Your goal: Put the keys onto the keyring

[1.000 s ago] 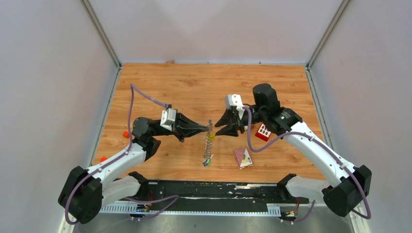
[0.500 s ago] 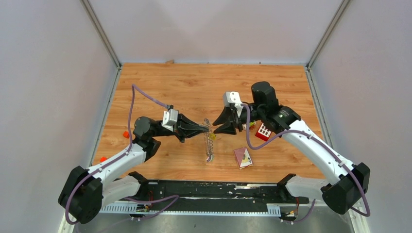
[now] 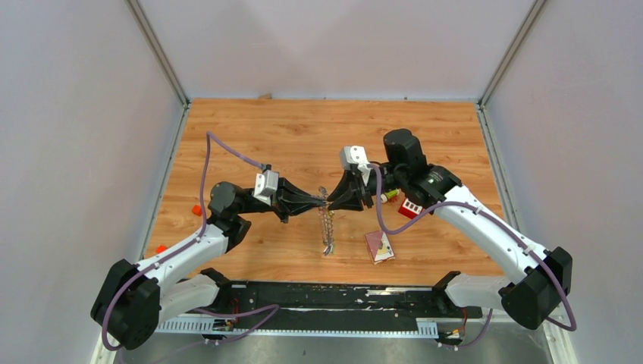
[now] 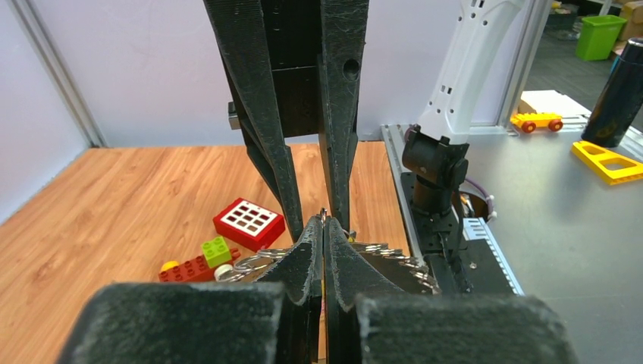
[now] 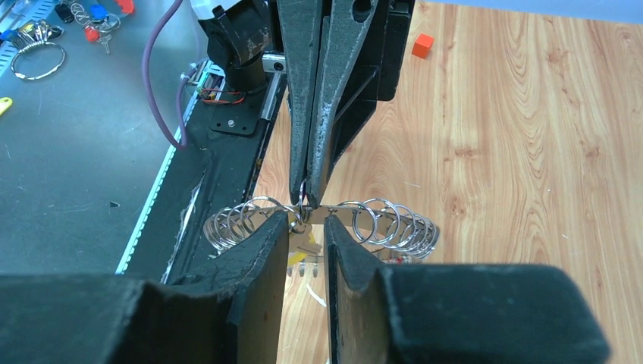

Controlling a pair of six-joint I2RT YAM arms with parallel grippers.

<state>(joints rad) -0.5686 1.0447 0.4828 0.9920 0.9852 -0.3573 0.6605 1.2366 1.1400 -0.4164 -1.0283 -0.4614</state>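
The keyring (image 3: 327, 226) is a string of many silver wire rings hanging off the table from my left gripper (image 3: 321, 200), which is shut on one ring. The left wrist view shows the pinched wire at that gripper's (image 4: 324, 221) tips, with rings (image 4: 246, 262) spilling out to both sides. A key with a yellow head (image 5: 303, 244) hangs under the keyring (image 5: 394, 224). My right gripper (image 5: 307, 220) faces the left one tip to tip, its jaws a narrow gap apart on either side of the pinched wire. In the top view the right gripper (image 3: 334, 203) almost touches the left.
A red block with white buttons (image 3: 410, 207) and a yellow-red-green toy (image 3: 389, 195) lie under the right arm. A pink card (image 3: 380, 246) lies near the front edge. An orange cube (image 3: 196, 209) and a small red piece (image 3: 161, 249) sit at the left.
My right gripper has moved left up to the left gripper's tips and its jaws have narrowed. The keyring has sunk slightly with the left gripper.
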